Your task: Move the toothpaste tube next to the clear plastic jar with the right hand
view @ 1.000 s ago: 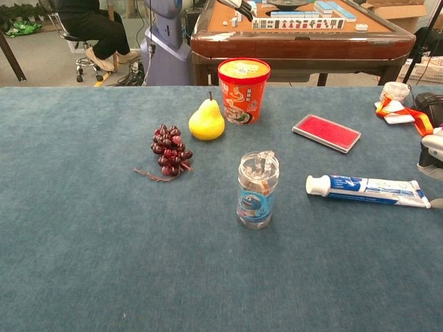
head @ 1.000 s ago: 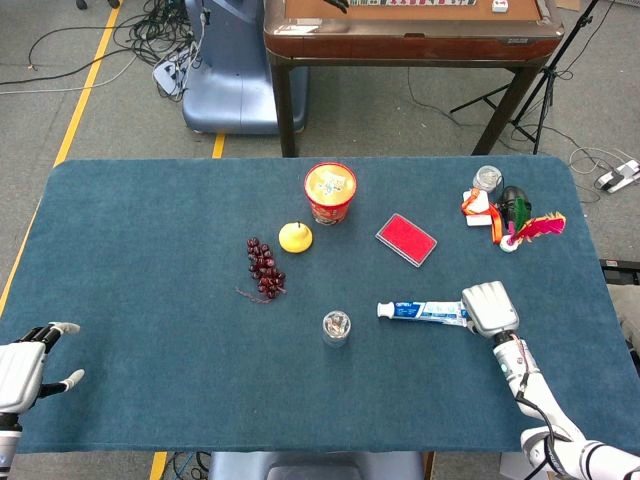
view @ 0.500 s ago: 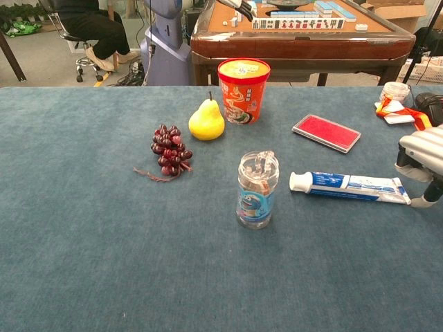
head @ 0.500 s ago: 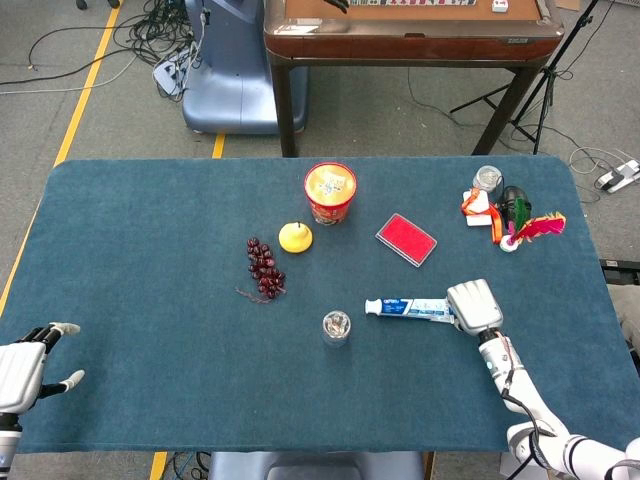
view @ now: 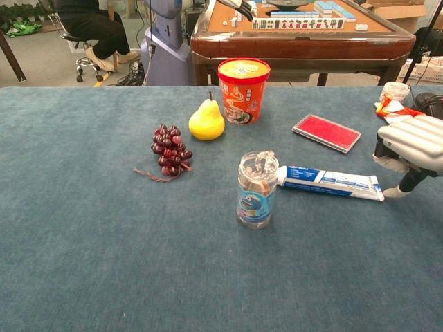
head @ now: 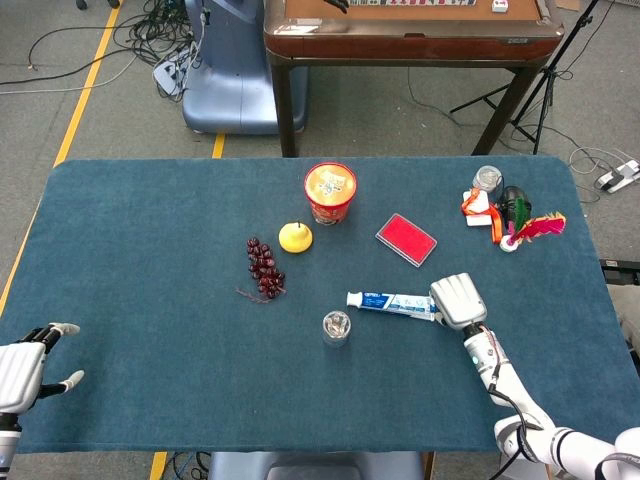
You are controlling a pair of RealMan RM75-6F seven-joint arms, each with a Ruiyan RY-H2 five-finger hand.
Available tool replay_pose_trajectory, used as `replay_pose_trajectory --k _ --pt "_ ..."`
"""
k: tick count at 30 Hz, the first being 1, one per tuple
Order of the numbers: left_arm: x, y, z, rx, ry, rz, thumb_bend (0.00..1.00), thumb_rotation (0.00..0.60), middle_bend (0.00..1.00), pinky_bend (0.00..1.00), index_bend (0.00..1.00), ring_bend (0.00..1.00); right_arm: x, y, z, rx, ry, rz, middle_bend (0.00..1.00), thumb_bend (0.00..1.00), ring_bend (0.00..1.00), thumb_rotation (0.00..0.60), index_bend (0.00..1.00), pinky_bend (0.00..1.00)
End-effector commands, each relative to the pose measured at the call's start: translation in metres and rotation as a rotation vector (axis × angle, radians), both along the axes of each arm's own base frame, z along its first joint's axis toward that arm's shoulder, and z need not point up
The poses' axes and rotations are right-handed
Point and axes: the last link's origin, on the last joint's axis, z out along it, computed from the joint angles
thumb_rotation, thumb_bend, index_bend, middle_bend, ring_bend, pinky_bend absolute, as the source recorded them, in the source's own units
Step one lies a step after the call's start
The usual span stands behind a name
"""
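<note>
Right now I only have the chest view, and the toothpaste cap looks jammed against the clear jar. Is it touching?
Observer: It seems not. From the head view, the toothpaste tube lies just beyond the clear plastic jar, with a thin strip of cloth between cap and jar.
Operator: My frame cuts off the right hand. Where does it sit?
Observer: The right hand covers the tube's tail end from above. I cannot tell whether it grips.
Operator: And the left hand?
Observer: The left hand is at the near left corner of the table, fingers apart, holding nothing.
</note>
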Motion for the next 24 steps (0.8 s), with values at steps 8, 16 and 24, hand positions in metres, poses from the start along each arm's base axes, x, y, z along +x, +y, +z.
replay_pose_trajectory --k 8,16,24 --pt "0.0 0.0 0.0 -0.001 0.0 0.002 0.04 0.6 0.35 0.54 0.33 0.36 0.005 -0.011 -0.007 0.0 -0.004 -0.002 1.0 0.0 1.0 0.6 1.0 1.0" --pt "0.0 0.0 0.001 0.0 0.0 0.002 0.04 0.6 0.35 0.54 0.33 0.36 0.013 -0.017 -0.013 -0.007 -0.033 0.012 1.0 0.0 1.0 0.6 1.0 1.0" --pt "0.0 -0.001 0.001 -0.002 0.001 0.002 0.04 0.6 0.35 0.54 0.33 0.36 0.022 -0.023 -0.012 -0.026 -0.059 0.028 1.0 0.0 1.0 0.6 1.0 1.0"
